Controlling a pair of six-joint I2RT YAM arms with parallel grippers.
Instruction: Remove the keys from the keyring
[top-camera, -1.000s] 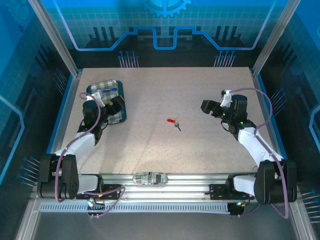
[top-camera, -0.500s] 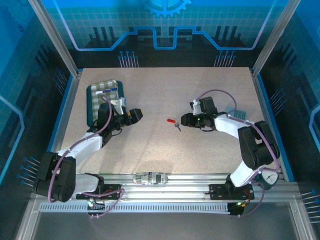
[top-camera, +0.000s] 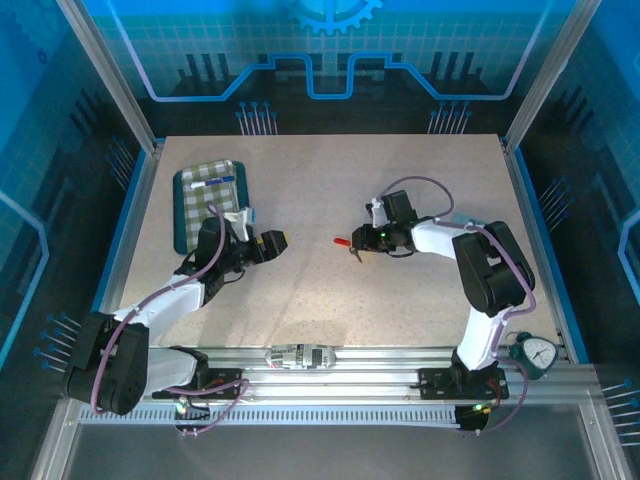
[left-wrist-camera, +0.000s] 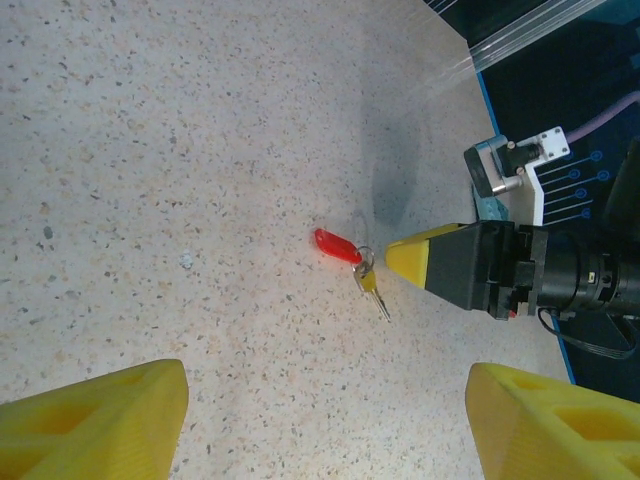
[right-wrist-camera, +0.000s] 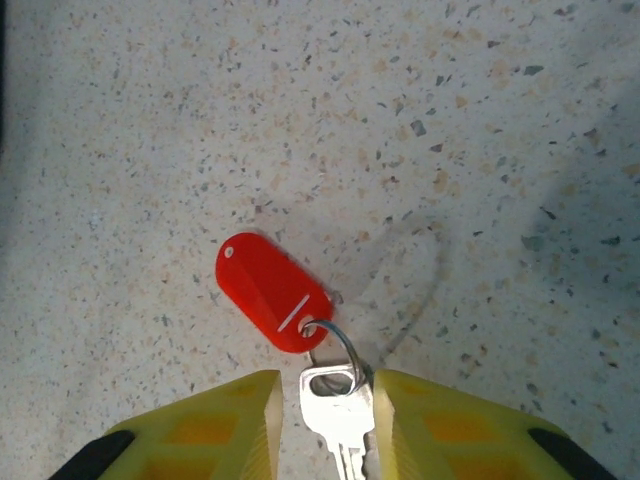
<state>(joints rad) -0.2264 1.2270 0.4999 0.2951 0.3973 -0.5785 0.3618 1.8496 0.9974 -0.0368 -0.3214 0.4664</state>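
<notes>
Between the barely parted tips of the right claw lies the key, shaft toward the wrist, keyring just ahead; the left claw gapes farther off.

This is a robotics lab cell: a speckled table stands inside an aluminium frame with blue printed wall panels, and a left arm and a right arm are bolted to a metal rail.

Red tag on the keyring, silver key, speckled beige table.
</notes>
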